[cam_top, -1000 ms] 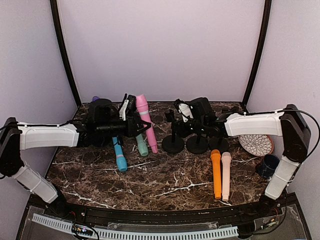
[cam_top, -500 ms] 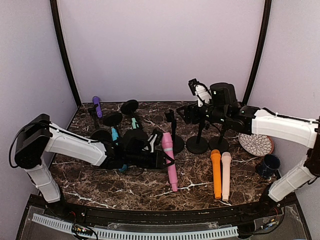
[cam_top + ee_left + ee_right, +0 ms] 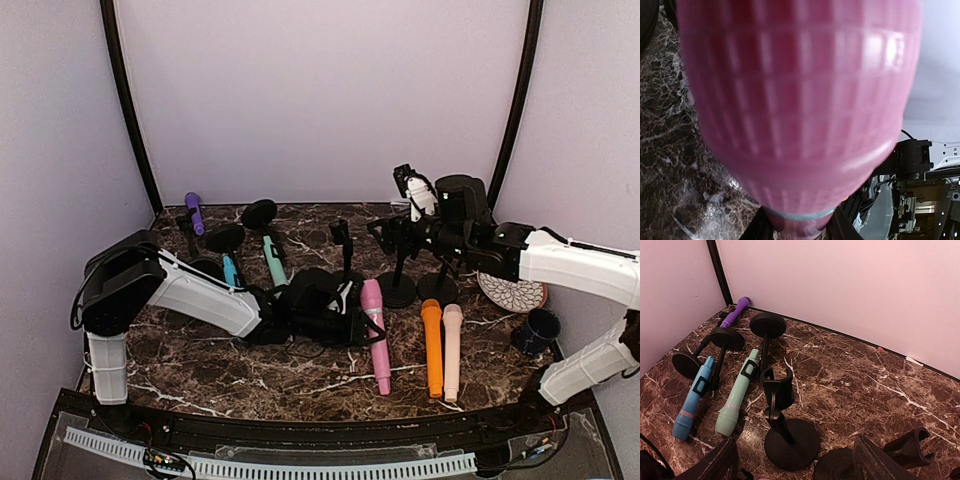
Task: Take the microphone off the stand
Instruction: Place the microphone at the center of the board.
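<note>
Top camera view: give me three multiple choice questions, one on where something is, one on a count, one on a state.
1. Where does the orange microphone lie?
A. On the table, between the pink microphone and the pale pink one
B. On the plate
C. In the cup

2. How many microphones sit clipped in stands?
A. One
B. Three
C. Five

3. How do the fingers of the right gripper stand?
A. Shut on a stand
B. Shut on the orange microphone
C. Open, holding nothing

Answers: A, it lies flat between those two; B, purple, blue and mint; C, they stand wide apart.
</note>
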### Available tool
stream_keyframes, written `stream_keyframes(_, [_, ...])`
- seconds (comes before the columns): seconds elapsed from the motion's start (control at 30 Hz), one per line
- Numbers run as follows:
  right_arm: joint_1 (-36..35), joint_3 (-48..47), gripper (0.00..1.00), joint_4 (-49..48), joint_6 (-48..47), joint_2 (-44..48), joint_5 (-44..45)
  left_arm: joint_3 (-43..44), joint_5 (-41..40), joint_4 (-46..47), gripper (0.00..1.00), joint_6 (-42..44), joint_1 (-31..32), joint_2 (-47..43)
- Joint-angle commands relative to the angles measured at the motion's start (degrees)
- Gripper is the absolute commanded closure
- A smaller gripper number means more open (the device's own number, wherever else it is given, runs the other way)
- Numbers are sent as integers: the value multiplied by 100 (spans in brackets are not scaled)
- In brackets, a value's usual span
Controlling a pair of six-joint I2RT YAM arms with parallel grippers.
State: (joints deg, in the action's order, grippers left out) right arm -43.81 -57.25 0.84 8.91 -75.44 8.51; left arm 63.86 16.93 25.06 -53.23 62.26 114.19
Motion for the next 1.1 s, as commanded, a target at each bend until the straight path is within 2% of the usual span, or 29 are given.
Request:
stream_keyframes(0.0, [31, 74, 20, -215, 14, 65, 172, 233, 205, 227, 85, -210, -12, 204])
stream_keyframes(0.2, [31, 40, 20, -273, 45, -26, 140, 424, 441, 245, 78, -284, -8, 473])
stream_keyframes(0.73, [31, -7, 19, -208, 102, -86, 212, 502, 668, 283, 54, -310, -10, 604])
stream_keyframes(1.07, [31, 20, 19, -212, 128, -69, 281, 471, 771, 526, 48, -264, -16, 598])
